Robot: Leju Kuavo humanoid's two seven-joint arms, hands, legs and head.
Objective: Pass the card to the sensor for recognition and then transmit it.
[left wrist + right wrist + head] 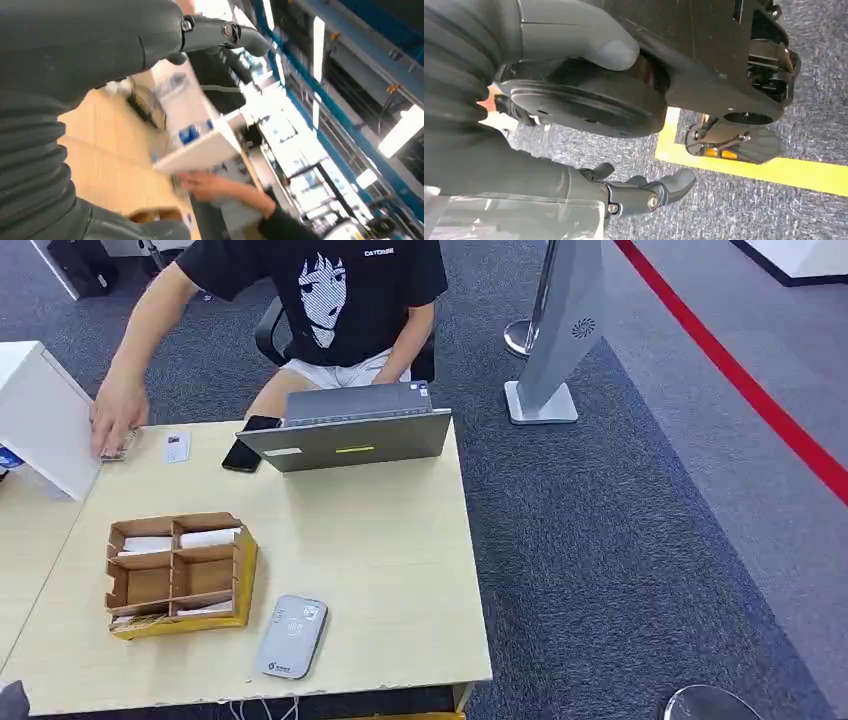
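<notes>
Since the cards sit in the cardboard tray [180,575] on the table's [380,570] left, sensor [290,637] just beside it, the left hand [150,45] looks nearer; both it and the right hand [624,192] hold nothing, fingers loosely apart.

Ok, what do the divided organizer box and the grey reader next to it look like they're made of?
The organizer box looks like brown corrugated cardboard with a matte finish: thin slotted dividers and raw-looking edges, plus a yellow outer face on its near and right sides. The reader seems to be molded plastic: smooth light grey shell, rounded corners, a slight sheen and a printed symbol on top. Neither can be confirmed by look alone.
</notes>
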